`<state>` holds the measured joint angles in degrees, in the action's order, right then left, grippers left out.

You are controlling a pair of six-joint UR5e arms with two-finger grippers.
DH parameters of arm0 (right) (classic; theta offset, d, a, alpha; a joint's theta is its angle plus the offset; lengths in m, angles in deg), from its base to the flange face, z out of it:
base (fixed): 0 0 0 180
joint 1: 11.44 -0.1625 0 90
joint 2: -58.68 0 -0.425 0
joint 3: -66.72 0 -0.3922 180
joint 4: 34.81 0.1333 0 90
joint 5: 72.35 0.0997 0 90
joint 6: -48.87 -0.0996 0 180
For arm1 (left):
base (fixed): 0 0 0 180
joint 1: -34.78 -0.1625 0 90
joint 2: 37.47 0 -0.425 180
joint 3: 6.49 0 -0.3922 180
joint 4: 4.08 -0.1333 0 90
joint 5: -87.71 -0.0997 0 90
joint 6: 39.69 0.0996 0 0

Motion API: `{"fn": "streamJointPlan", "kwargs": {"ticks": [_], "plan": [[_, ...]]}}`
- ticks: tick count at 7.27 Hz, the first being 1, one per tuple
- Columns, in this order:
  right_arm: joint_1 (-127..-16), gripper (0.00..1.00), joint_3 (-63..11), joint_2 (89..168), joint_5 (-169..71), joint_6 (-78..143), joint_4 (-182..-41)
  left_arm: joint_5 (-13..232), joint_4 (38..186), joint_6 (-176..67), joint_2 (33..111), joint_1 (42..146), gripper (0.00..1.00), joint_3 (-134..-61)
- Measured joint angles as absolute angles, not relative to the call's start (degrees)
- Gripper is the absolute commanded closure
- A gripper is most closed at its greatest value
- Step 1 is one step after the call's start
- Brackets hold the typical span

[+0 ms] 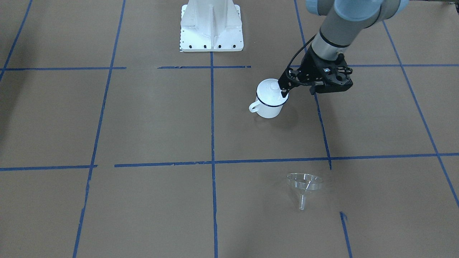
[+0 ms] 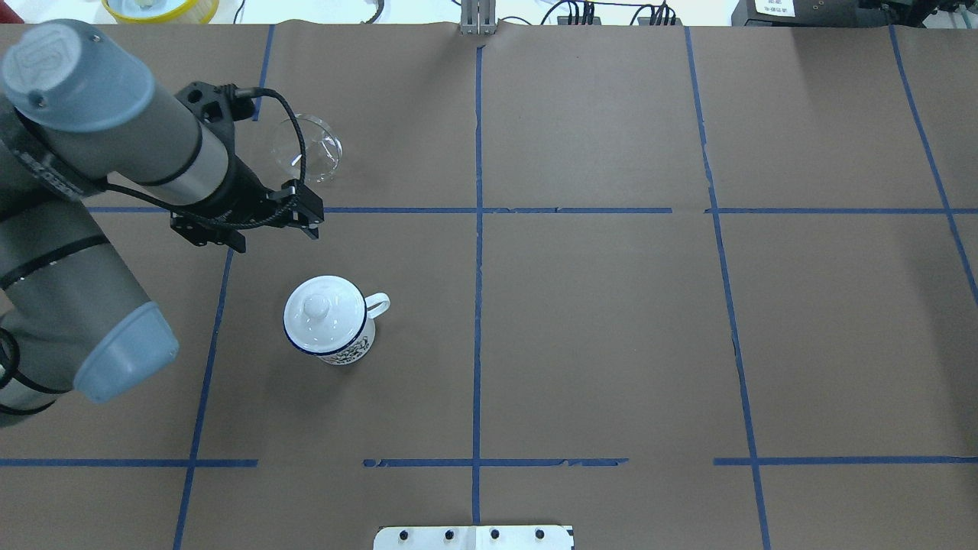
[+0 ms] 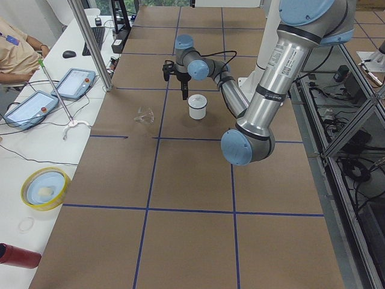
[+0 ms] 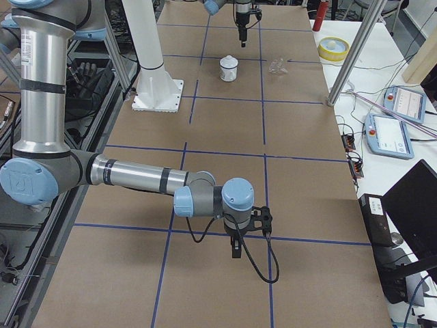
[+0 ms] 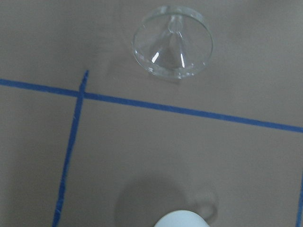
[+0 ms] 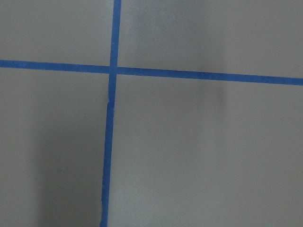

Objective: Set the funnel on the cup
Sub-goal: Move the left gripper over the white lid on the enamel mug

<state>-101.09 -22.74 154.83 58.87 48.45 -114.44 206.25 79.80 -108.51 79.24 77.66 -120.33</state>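
One funnel (image 1: 304, 182) lies well apart from the left gripper (image 1: 284, 94).

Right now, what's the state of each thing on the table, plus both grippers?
funnel, lying loose on its side, not on cup.
cup, upright, covered.
lid, seated on cup.
left gripper, open, empty.
right gripper, open or shut unclear, far from both.
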Motion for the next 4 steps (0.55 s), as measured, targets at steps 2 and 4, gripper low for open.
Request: {"fn": "streamJointPlan", "kwargs": {"ticks": [2,4], "plan": [[-101.09,0.0,-22.75,154.83,58.87,48.47,-114.43,202.47,77.24,-109.06,80.51,73.72,0.01,-120.7],[-101.09,0.0,-22.75,154.83,58.87,48.51,-114.44,201.27,76.97,-109.18,80.53,71.92,0.04,-120.4]]}}
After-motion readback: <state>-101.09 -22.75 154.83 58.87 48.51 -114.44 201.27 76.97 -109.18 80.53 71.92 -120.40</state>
